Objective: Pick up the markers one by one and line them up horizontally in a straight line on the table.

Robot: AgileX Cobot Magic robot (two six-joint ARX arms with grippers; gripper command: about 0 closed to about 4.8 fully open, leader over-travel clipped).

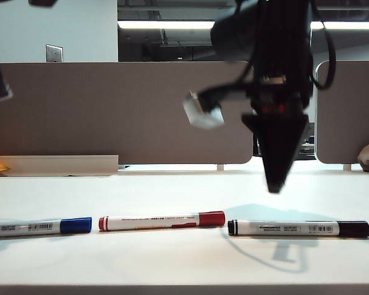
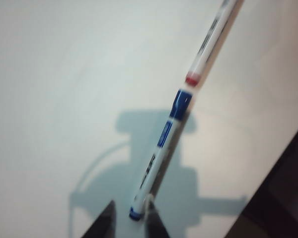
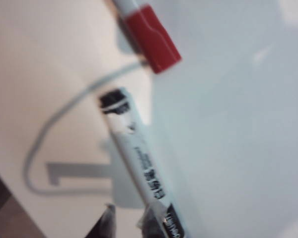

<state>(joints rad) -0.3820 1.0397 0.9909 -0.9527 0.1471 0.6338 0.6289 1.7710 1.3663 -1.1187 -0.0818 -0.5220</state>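
now 3 markers lie end to end in a row across the table (image 1: 172, 264): the blue marker (image 1: 40, 227) on the left and partly cut off by the frame edge, the red marker (image 1: 162, 221) in the middle, and the black marker (image 1: 298, 228) on the right, with small gaps between them. the right gripper (image 1: 277, 178) hangs above the table, just over the black marker, not touching it. in the right wrist view its fingertips (image 3: 107, 220) sit apart, with the black marker's barrel lying flat past them, not pinched. the left gripper (image 2: 131, 223) is raised off the table with its jaws parted and nothing clamped; the blue marker's end lies on the table between its tips.
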